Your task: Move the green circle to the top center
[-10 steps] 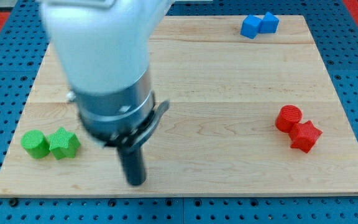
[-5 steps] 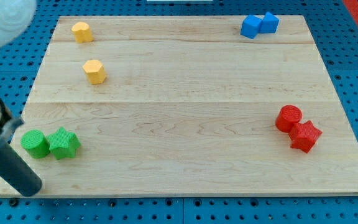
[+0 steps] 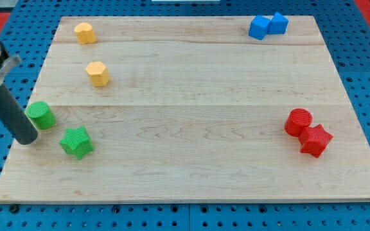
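You would have logged the tabletop (image 3: 191,128) as a pale wooden board on a blue perforated base (image 3: 365,218). The landmark here was the green circle (image 3: 41,114).

Green circle: it sat near the board's left edge, roughly halfway between the top and bottom edges, far from the top centre.

My tip (image 3: 28,138): the end effector was a plain dark rod, with no jaws to open or close, so nothing was gripped. It leaned in from the view's upper left. Its lower end stood just below and left of the green circle, touching it or nearly so; you could not tell which from this view.

Green star (image 3: 76,142): below and right of the green circle, near but apart from it, with bare wood between the two.

Yellow blocks: one (image 3: 97,73) lay above and right of the green circle; the second (image 3: 85,32) lay further above, near the board's top-left corner. The first looked roughly hexagonal, the second heart-shaped, though the shape was hard to confirm.

Blue blocks (image 3: 268,25): two, touching one another, far to the right of the green circle and up at the top edge.

Red circle (image 3: 298,122): far right of the green circle, at about the same height. A second red block (image 3: 316,140) touched it at its lower right.
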Controlling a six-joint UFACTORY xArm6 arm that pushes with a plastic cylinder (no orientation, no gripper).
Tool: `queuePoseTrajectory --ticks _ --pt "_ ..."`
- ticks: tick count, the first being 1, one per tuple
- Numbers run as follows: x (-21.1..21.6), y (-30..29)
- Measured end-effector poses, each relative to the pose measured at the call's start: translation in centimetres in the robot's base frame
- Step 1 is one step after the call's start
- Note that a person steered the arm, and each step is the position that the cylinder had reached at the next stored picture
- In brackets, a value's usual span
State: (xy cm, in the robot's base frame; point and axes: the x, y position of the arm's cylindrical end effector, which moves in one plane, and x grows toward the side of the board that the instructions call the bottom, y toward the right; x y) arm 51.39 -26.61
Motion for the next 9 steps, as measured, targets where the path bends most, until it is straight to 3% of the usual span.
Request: queuePoseTrajectory --ticks 2,3,5,7,9 --pt "-7.9 7.3" --pt "-7.5 8.6" --pt "-4.7 3.6" --pt "-4.8 2.5" --pt "-10.0 2.6"
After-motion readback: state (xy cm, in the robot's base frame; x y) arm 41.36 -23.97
